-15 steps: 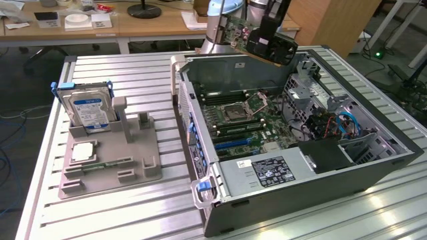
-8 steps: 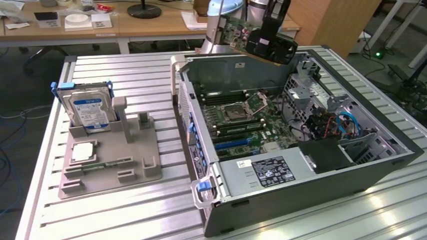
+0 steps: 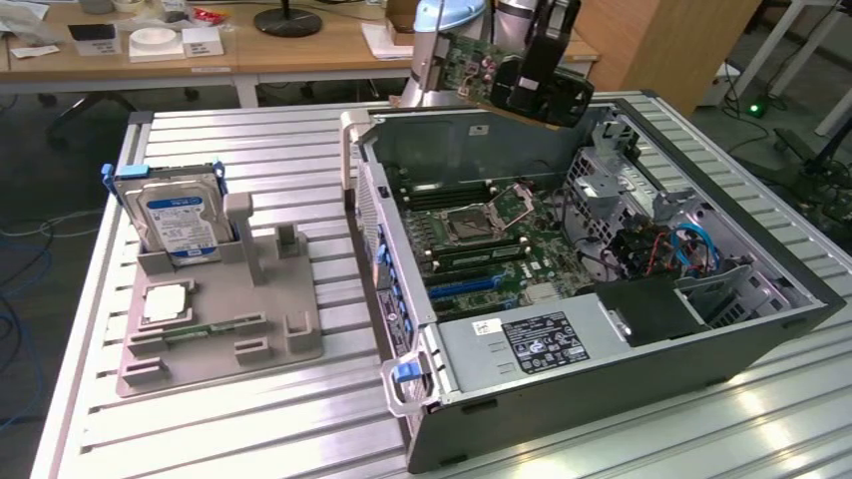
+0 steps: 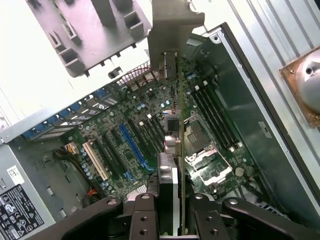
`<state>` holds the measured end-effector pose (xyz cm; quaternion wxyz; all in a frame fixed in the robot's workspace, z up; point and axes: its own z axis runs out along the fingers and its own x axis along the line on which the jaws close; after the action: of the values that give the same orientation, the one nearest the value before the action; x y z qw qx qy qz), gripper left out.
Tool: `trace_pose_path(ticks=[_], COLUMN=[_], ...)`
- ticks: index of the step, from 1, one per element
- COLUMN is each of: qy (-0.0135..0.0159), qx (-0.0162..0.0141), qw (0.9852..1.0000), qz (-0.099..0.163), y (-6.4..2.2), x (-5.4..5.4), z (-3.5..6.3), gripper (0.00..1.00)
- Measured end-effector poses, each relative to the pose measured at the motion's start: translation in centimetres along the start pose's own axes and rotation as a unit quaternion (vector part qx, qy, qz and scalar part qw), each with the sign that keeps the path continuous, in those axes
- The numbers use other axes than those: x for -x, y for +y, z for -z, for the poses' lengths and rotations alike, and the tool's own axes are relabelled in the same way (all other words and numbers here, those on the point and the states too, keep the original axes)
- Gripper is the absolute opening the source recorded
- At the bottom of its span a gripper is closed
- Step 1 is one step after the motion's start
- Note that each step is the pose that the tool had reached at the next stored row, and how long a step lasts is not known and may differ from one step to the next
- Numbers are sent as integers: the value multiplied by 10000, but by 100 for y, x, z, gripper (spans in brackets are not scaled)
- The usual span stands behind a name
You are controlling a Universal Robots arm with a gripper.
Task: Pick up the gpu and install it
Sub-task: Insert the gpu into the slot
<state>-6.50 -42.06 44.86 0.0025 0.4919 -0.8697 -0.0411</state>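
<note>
Ext view: gripper (image 3: 540,75) clamped on gpu (image 3: 466,65). Card is in the air, tilted, over far edge of open PC case (image 3: 745,329). HDD (image 3: 174,215) sits well apart on the exterior view's left.

Wrist view: jaws closed on gpu (image 4: 168,175), seen edge-on above mobo (image 4: 115,150); blue slot (image 4: 131,145) near its line.

Risk, my judgement: tilt or misalignment w/ slot could jam the card edge, bracket could snag the case wall, and the card may slip in the pinch.

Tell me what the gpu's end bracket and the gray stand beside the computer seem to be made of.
End bracket of the gpu: bare sheet metal, probably steel, silvery with dull sheen. Gray stand: likely plastic, matte, uniformly gray, with moulded blocky slots.
</note>
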Motion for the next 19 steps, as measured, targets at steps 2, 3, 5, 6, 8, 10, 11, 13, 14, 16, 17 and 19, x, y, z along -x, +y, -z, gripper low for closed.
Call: trace_pose_path(ticks=[2,3,5,6,8,10,11,13,14,16,17,19], qy=[3,5,7,9,12,16,18,24,27,27,26,16], qx=[4,6,12,14,18,23,26,31,32,22,10,-27], qw=[10000,9999,9998,9997,9995,9992,9989,9984,9981,9974,9968,9956], qz=[77,115,200,242,324,407,458,559,608,725,798,936], y=[0,0,0,0,0,0,0,0,0,-2,-2,-2], x=[0,0,0,0,0,0,0,0,-1,0,-1,-1], z=[0,0,0,0,0,0,0,0,-1,-6,-11,-18], gripper=[28,28,28,28,28,28,28,28,28,28,28,28])
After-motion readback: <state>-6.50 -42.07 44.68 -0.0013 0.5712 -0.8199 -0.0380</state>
